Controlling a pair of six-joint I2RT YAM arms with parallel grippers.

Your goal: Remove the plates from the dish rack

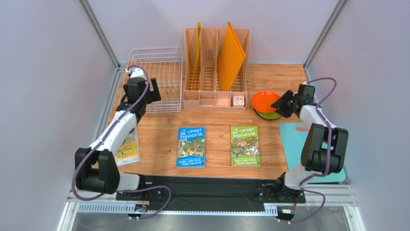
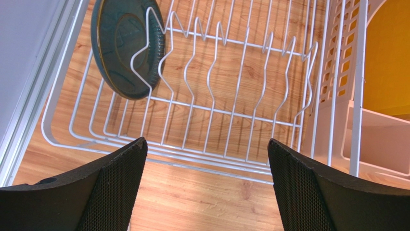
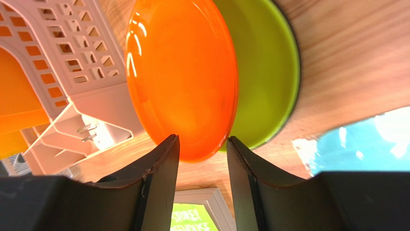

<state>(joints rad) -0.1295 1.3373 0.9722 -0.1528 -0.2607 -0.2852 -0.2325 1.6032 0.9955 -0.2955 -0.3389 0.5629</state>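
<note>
Our right gripper (image 3: 202, 144) has its fingers partly parted and gripping nothing, with the rim of the orange plate (image 3: 183, 72) just between their tips. That plate lies on the green plate (image 3: 269, 72) at frame centre. We should back straight off without nudging either. Our left gripper (image 2: 207, 142) gapes fully open and empty over the near edge of the dish rack (image 1: 159, 77). The dark plate (image 2: 125, 43) stands upper left, so we should meet its rim squarely.

A robot lab's test cell: plain pale wall panels (image 1: 48, 72) on metal posts (image 1: 99, 32) box in a wood-grain desk (image 1: 217, 144). The left arm (image 1: 118, 127) and right arm (image 1: 320, 144), trailing purple cables (image 1: 323, 79), stand on a black base (image 1: 211, 190) at the bottom.
</note>
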